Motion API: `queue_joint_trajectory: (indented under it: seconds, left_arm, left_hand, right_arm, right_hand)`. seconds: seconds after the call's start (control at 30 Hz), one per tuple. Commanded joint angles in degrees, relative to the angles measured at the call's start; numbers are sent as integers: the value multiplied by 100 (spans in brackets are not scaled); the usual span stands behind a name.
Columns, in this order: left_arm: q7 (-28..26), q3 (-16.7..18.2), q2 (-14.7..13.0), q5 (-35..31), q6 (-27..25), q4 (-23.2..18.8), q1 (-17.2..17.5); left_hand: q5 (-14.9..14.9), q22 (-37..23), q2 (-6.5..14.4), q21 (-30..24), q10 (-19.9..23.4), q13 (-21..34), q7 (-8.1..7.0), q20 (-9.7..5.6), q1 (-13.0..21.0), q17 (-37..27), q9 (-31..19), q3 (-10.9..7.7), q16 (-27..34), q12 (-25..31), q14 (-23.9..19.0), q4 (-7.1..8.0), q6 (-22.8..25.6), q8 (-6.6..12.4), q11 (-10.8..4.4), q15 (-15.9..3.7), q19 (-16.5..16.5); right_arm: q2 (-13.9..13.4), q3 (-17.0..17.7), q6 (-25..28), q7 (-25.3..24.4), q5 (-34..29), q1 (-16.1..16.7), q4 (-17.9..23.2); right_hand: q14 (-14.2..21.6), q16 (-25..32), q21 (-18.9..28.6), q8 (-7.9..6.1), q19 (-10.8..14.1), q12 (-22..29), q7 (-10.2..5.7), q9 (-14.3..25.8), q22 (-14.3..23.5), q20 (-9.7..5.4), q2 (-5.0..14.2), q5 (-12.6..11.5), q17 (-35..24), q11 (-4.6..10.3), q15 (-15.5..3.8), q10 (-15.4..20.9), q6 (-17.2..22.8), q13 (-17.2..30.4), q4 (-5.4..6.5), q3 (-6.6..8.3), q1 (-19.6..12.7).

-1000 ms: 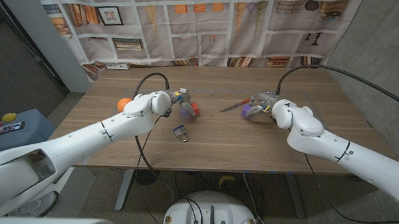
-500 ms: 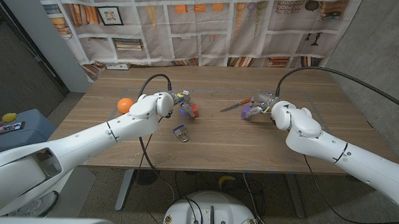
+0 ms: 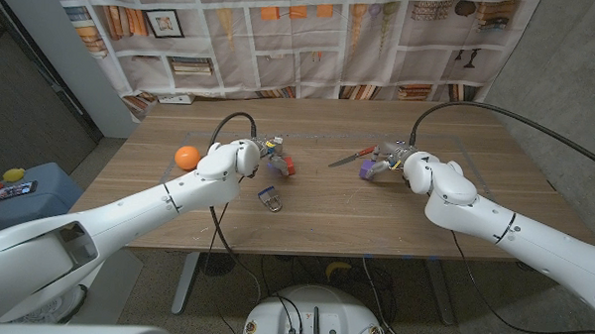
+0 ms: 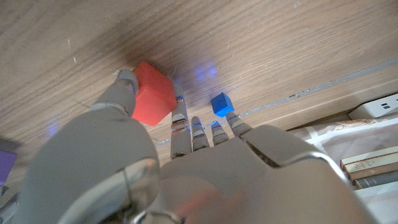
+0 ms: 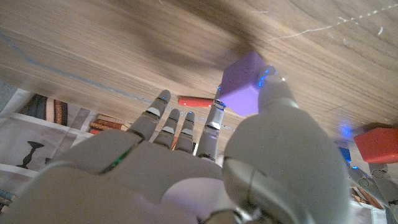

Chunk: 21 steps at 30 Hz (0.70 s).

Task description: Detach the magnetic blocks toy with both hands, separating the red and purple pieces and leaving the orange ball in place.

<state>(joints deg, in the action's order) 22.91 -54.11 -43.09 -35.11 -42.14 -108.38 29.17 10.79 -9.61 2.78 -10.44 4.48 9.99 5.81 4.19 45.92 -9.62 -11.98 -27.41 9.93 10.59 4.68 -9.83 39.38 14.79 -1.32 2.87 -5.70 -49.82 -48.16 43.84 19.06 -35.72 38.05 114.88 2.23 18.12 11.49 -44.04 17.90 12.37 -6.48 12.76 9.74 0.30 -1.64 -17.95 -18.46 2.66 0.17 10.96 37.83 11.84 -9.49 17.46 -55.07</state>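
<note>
Since a second ago, the left arm had moved only slightly; the orange ball sat by itself on the wooden table beside that arm. The left hand pinched one red block between thumb and a finger; in the left wrist view the block's corner appeared to touch the wood, and the other fingers were spread past it toward one small blue cube. The right arm had barely shifted. The right hand gripped one purple block between thumb and a finger, with the rest of the fingers reaching out loosely. The two blocks were well apart, red on the left half of the table and purple on the right, no longer joined. The red block also showed at the edge of the right wrist view, far from the purple one.

One red-handled tool lay on the table just beside the right hand, between the two hands. One small metal clip-like object lay nearer the robot, below the left hand in the head view. A printed bookshelf backdrop hung behind the table.
</note>
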Motion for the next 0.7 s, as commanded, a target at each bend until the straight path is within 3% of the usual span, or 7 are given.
queue_joint_trajectory:
  seconds: [0.03, 0.7]
  left_arm:
    - [4, -42, 52, -110, -111, 57, 21]
    - [115, -138, 95, -198, -153, 177, -63]
  left_hand:
    - [31, -14, -24, -33, -11, 13, -757, 10, -44, -11, 1, 26, 46, 31, -41, 2, 739, -26, -29, 2, 7]
    - [34, -15, -27, -34, -22, 14, -787, 17, -52, -13, -2, 60, 44, 36, -68, 1, 617, -96, -47, 10, 17]
  right_arm:
    - [61, -76, -42, 55, -24, -69, -145]
    - [161, -163, 8, 74, -86, -112, -299]
  right_hand:
    - [33, 26, -22, -346, 20, -12, -592, 135, 8, 9, 536, -1, -22, -3, -7, 14, 529, 13, 21, -13, -595]
    - [39, 12, -24, -290, 27, -21, -581, 103, 7, 30, 503, 19, -10, -21, 19, -2, 401, 15, 30, -67, -558]
